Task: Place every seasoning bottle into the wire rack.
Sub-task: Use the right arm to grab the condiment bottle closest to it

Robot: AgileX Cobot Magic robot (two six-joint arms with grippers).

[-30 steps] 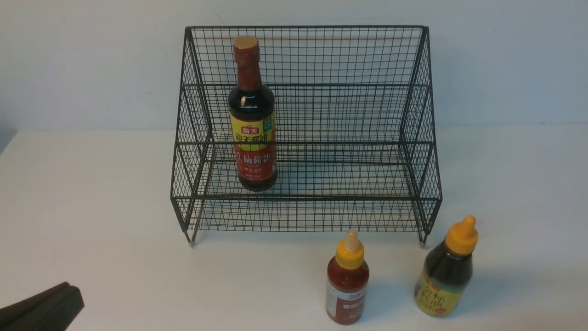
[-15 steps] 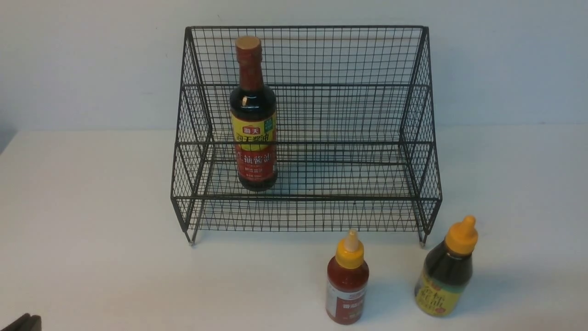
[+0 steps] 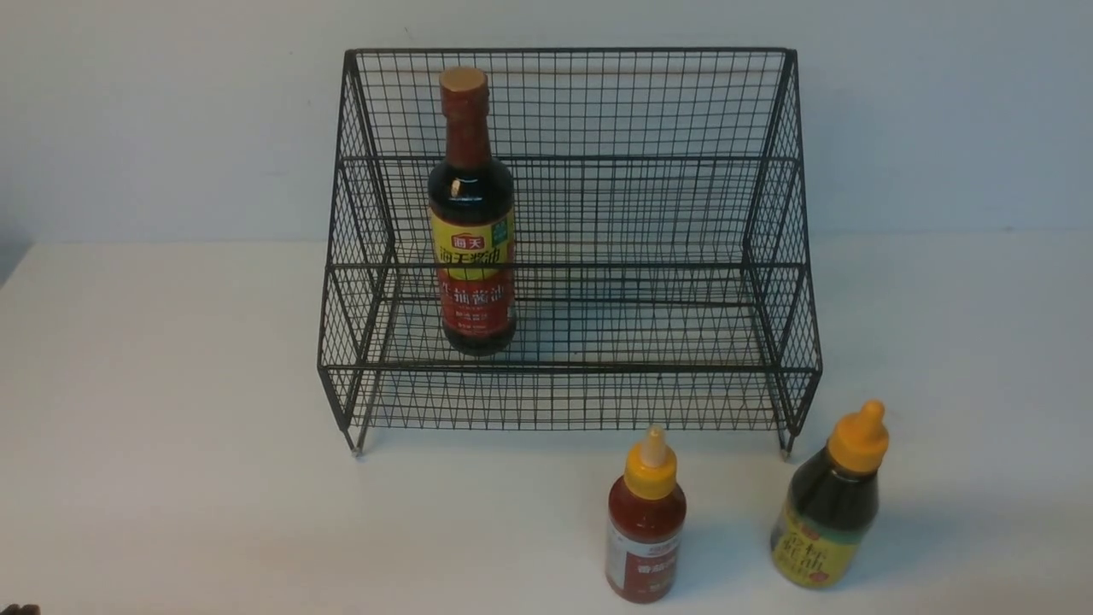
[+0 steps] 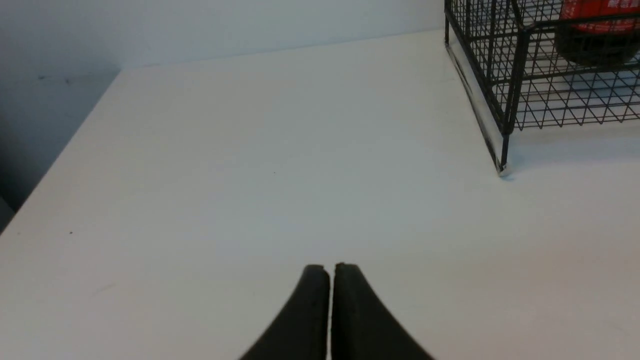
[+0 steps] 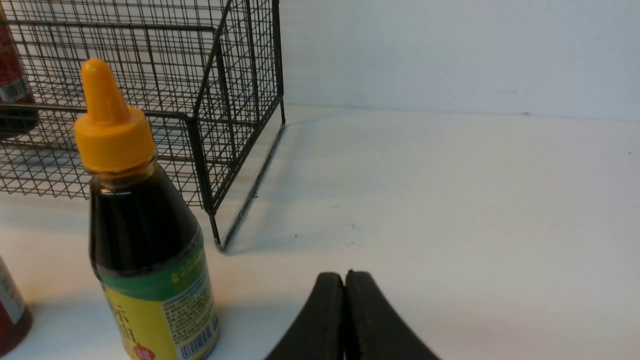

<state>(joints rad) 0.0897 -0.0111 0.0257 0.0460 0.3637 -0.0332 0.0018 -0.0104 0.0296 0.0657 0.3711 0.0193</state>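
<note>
The black wire rack (image 3: 777, 213) stands at the back of the table. The tall soy-sauce bottle (image 3: 471, 222) stands upright on its lower tier, left of centre. The small red bottle (image 3: 645, 523) and the squat dark bottle (image 3: 830, 504) stand on the table in front of the rack's right end. My left gripper (image 4: 330, 267) is shut and empty over bare table left of the rack (image 4: 505, 100); only a sliver of it (image 3: 19, 610) shows in the front view. My right gripper (image 5: 345, 275) is shut and empty, to the right of the squat bottle (image 5: 145, 235).
The white table (image 3: 171, 427) ends at a pale wall behind the rack. Its left edge (image 4: 60, 160) shows in the left wrist view. The red bottle's side (image 5: 10, 310) shows at the edge of the right wrist view.
My left gripper has drawn back toward the near left corner, almost out of the front view. The soy-sauce bottle has settled upright in the rack.
</note>
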